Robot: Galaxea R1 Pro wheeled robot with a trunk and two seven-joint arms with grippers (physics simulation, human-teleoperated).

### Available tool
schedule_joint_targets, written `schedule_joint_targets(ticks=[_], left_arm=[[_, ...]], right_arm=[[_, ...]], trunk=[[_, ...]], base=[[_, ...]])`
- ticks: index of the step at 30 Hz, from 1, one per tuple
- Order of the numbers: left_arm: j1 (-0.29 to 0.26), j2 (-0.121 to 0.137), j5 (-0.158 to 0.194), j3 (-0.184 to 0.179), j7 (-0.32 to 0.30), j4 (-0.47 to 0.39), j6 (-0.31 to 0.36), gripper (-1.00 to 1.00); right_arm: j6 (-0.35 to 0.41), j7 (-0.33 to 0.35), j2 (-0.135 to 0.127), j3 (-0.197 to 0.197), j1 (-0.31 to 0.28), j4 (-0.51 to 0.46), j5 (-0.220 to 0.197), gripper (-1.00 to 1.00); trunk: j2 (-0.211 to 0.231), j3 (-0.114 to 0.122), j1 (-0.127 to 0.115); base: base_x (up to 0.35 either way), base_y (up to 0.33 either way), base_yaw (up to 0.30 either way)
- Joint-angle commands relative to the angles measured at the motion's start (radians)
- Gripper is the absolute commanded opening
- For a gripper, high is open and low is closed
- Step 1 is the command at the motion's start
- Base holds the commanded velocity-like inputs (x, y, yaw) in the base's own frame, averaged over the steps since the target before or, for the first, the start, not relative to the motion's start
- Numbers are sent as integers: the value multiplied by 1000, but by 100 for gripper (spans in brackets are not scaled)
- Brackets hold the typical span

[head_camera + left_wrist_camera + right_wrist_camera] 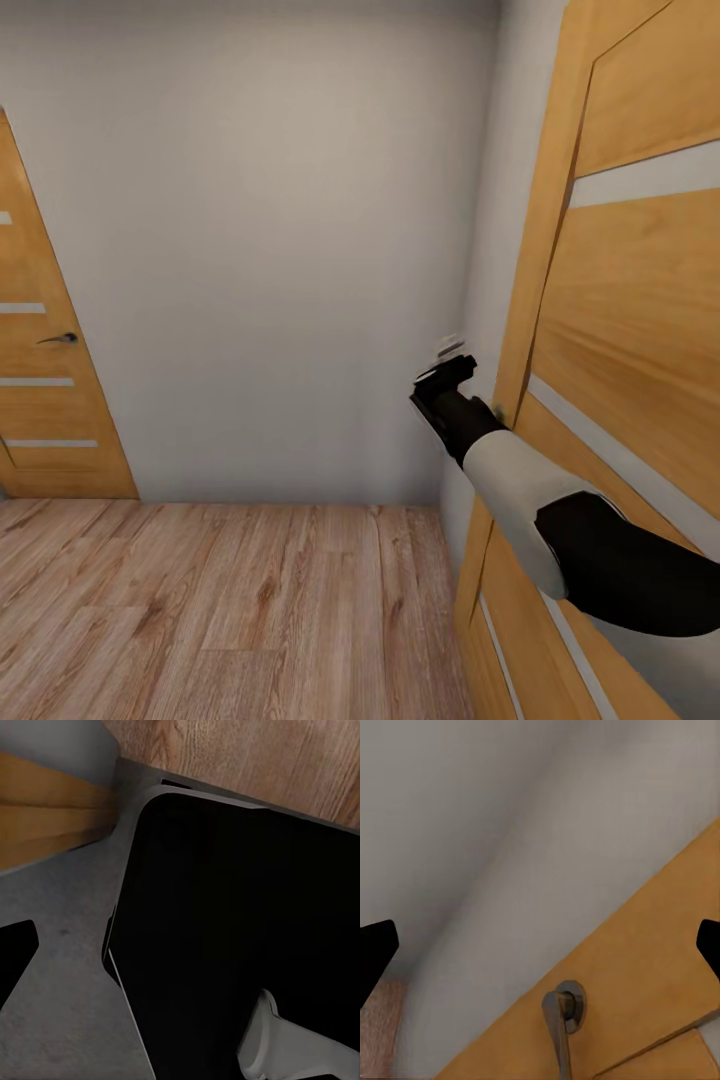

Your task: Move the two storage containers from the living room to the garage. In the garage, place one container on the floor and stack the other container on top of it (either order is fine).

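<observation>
- No orange-red bins anywhere to be seen right now, so where the containers sit I honestly can't say; the robot looks to be in transit through a hallway-ish spot with a light wood plank floor (200, 600) and plain grey-white walls (270, 250).
- The right gripper (452, 368) is reached out at the edge of the big honey-coloured wooden door with pale horizontal strips (620, 330) on the right. Its wrist camera shows the two dark fingertips (375, 952) spread wide apart, nothing between them, with the door's grey metal lever handle (561, 1020) just ahead. My guess: it's lined up like that to grab or push the handle and get the door open, probably en route to the garage.
- The left gripper's view looks down onto a black robot body panel (240, 930) and grey base, one dark fingertip at the edge. Can't tell if it's apart or together; the arm seems tucked in out of the way.
- A second matching wooden door with a small dark handle (50, 350) sits closed on the far left.
</observation>
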Motion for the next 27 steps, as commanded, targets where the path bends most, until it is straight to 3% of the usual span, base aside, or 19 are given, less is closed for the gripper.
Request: schedule_joint_targets(ticks=[1, 3, 5, 7, 10, 12, 16, 18, 22, 27], left_arm=[[0, 0, 2, 3, 1, 0, -2, 100], [1, 0, 2, 3, 1, -1, -2, 100], [0, 0, 2, 3, 1, -1, -2, 100], [0, 0, 2, 3, 1, 0, -2, 100], [0, 0, 2, 3, 1, 0, -2, 100], [0, 0, 2, 3, 1, 0, -2, 100], [0, 0, 2, 3, 1, -1, -2, 100], [0, 0, 2, 3, 1, 0, -2, 100], [0, 0, 2, 3, 1, -1, -2, 100], [0, 0, 2, 3, 1, 0, -2, 100]], right_arm=[[5, 1, 0, 3, 0, 4, 5, 100], [-1, 14, 0, 2, 2, 29, -9, 100], [-21, 44, 0, 2, 3, 69, -52, 100], [-70, 108, 0, 2, 4, 127, -145, 100], [-112, 199, 0, 3, 4, 177, -234, 100], [-134, 325, 0, 2, 4, 227, -288, 100], [-149, 511, 0, 2, 4, 286, -320, 100], [-151, 565, 0, 1, 4, 301, -333, 100], [-161, 618, 0, 0, 6, 313, -376, 100], [-180, 638, 0, -1, 7, 321, -398, 100]], trunk=[[-1, 0, 0], [-1, 0, 0], [-1, 0, 0], [-1, 0, 0], [-1, 0, 0], [-1, 0, 0], [-1, 0, 0], [-1, 0, 0], [-1, 0, 0], [-1, 0, 0]], base=[[0, 0, 0], [0, 0, 0], [0, 0, 0], [0, 0, 0], [0, 0, 0], [0, 0, 0], [0, 0, 0], [0, 0, 0], [0, 0, 0], [0, 0, 0]])
